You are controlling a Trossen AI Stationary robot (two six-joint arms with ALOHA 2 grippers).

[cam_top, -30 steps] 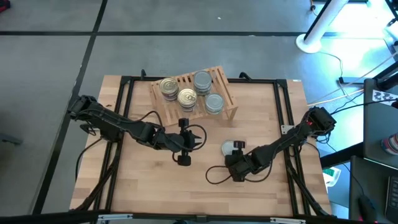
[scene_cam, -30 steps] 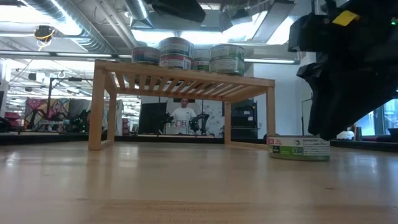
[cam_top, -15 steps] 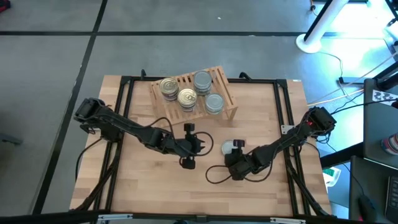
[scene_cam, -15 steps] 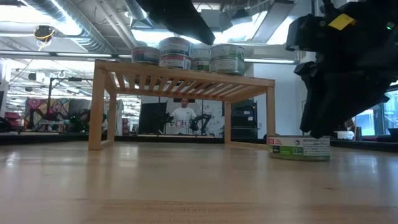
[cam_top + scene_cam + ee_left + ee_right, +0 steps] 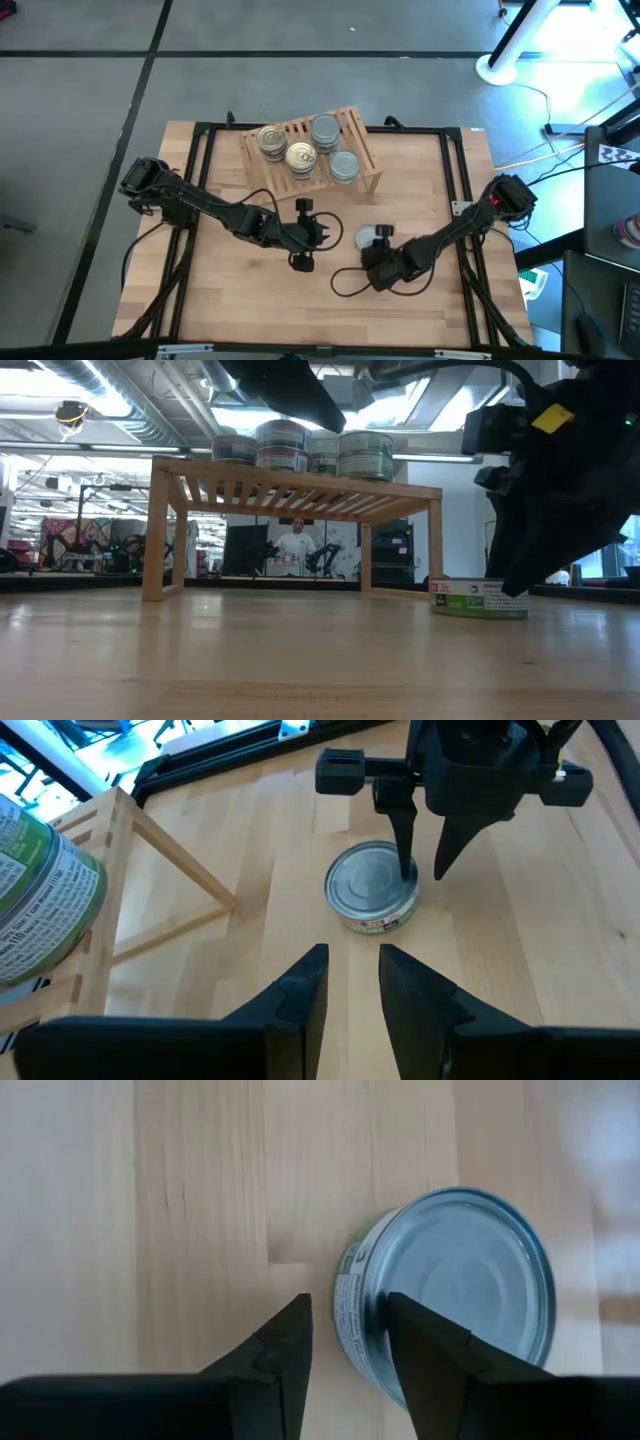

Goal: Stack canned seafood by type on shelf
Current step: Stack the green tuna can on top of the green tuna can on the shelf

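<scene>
On the bench, a silver-topped tin (image 5: 374,236) lies near the shelf (image 5: 355,128), which carries the other tins; the right pincer (image 5: 381,247) hovers at its rim, fingers parted and empty; it should spread wider, straddle the tin squarely, then close; the left pincer (image 5: 303,233) waits nearby, slightly parted, empty.

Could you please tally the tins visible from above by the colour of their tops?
Gold-topped tins: 2, both on the shelf.
Silver-topped tins: 3, two on the shelf and one on the table.
Total: 5 tops visible from above.
</scene>
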